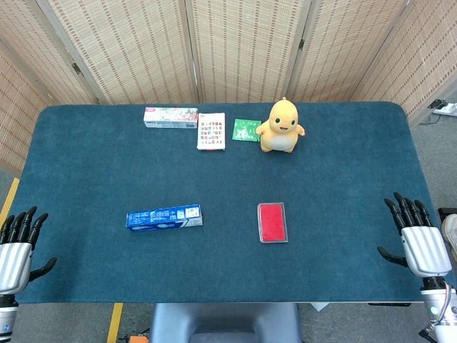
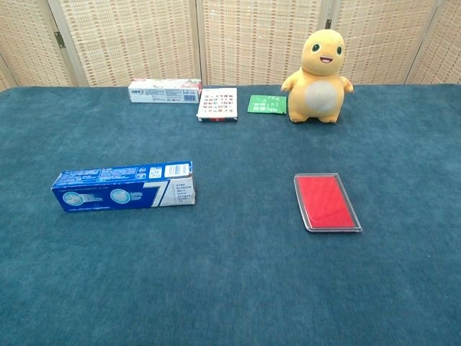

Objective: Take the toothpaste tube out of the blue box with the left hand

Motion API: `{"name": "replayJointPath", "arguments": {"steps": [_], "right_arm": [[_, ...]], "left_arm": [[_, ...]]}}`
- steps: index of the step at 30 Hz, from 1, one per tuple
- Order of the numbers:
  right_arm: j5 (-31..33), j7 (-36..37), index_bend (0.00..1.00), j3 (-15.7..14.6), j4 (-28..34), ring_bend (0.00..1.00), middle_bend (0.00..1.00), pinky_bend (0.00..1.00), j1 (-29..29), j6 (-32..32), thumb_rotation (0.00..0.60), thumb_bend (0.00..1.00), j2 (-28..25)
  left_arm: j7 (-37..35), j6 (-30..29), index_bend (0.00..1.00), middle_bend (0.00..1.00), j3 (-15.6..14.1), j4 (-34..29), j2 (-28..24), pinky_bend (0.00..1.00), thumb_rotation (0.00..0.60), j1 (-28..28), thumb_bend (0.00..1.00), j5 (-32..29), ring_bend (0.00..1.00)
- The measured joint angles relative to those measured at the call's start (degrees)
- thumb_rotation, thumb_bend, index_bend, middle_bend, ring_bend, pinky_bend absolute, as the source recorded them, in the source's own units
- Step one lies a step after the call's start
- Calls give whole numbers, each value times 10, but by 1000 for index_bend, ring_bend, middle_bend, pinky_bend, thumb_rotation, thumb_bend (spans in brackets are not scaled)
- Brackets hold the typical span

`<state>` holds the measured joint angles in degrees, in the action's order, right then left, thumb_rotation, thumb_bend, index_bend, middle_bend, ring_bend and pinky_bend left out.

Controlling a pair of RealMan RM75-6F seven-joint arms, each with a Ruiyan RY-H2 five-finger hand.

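Item 1. Left hand (image 1: 16,250), at the table's (image 1: 100,271) near edge, about 8 o'clock from the table's middle in the head view. Fingers (image 1: 21,225) wide apart and pointing away from the robot, holding nothing. Outside the chest view.

Item 2. Right hand (image 1: 418,239), at the near edge, about 4 o'clock. Fingers (image 1: 407,211) likewise spread and holding nothing. Outside the chest view.

Item 3. Blue box (image 1: 164,217), a long toothpaste carton lying flat on its side, at about 8 o'clock from the table's middle. In the chest view the blue box (image 2: 122,186) appears with a white-printed right end. Whether its end flaps are sealed cannot be told; the toothpaste tube itself is not visible, so its presence inside cannot be confirmed. The box lies well apart from the left fingers, toward 2 o'clock of them, and far from the right hand.

Item 4. Red case (image 1: 272,222), flat with a clear rim, at about 5 o'clock; contents cannot be told.

Item 5. White box (image 1: 171,117), long and printed, far edge at about 11 o'clock.

Item 6. Patterned card pack (image 1: 211,131), just right of the white box.

Item 7. Green packet (image 1: 246,130), between the card pack and the toy.

Item 8. Yellow plush toy (image 1: 281,126), upright, at about 1 o'clock.
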<state>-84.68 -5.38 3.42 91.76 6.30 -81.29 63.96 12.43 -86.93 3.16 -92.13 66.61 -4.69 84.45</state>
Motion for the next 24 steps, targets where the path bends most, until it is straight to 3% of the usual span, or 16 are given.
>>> {"name": "replayJointPath", "arguments": {"steps": [4, 7, 12, 17, 24], "right_arm": [[-3, -2, 0, -1, 1, 0, 0, 0, -1, -2, 600, 204, 0], [-4, -1, 0, -1, 1, 0, 0, 0, -2, -6, 600, 204, 1], [-10, 13, 0, -3, 0, 0, 0, 0, -3, -8, 600, 205, -3], [-18, 43, 0, -2, -5, 0, 0, 0, -9, -28, 600, 204, -10], [-18, 79, 0, 2, -13, 0, 0, 0, -14, -35, 600, 204, -19]], "left_arm": [[-7, 3, 97, 55, -1, 2, -2, 0, 600, -1, 195, 4, 26], [-21, 8, 140, 85, -3, 3, -6, 0, 600, -3, 194, 7, 39], [-45, 15, 248, 253, -2, 17, -7, 23, 600, -13, 193, 17, 136], [-70, 36, 264, 258, 1, 45, 4, 48, 600, -29, 188, 21, 136], [-144, 128, 317, 262, 5, 68, 11, 48, 600, -69, 194, 1, 150]]}}
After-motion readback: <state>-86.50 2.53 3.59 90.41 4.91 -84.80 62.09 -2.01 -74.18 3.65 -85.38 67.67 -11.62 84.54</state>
